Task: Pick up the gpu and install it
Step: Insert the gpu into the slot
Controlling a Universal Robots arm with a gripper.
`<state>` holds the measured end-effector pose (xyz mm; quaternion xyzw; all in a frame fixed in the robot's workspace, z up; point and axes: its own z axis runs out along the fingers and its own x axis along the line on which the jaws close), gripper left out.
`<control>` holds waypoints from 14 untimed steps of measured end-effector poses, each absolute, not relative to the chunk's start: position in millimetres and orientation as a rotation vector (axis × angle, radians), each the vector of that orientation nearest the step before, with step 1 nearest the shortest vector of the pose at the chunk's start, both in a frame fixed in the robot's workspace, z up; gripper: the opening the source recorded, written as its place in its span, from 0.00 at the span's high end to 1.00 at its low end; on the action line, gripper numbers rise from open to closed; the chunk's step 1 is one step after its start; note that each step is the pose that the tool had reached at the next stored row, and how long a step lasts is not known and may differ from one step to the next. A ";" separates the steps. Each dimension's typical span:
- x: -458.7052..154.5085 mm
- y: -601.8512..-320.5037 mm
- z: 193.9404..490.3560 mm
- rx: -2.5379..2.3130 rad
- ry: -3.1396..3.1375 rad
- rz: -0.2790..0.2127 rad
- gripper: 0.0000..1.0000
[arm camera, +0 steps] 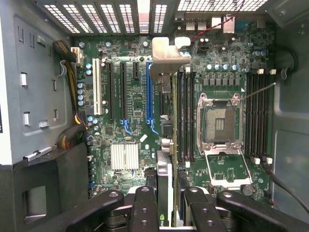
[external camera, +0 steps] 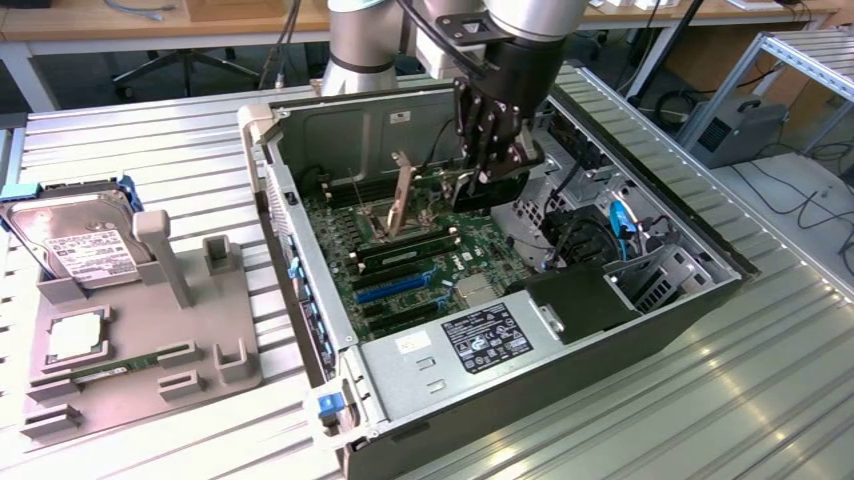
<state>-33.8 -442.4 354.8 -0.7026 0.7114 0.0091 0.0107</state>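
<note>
Jaws clamped on the gpu [arm camera: 164, 164], edge-on above the motherboard [arm camera: 135, 106]: light, stiff, fragile, best gripped by its board edges.

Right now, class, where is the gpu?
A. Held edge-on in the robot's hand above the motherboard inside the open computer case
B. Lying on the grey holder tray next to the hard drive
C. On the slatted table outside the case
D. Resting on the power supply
A: the hand grips the gpu over the motherboard within the computer case, its silvery bracket facing the rear vents.
</note>
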 end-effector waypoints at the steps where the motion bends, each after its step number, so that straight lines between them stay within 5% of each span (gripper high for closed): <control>1: -33.8 -442.4 354.5 -2.192 2.220 0.028 0.73; 14: -33.8 -442.5 351.0 -2.192 2.220 0.028 0.73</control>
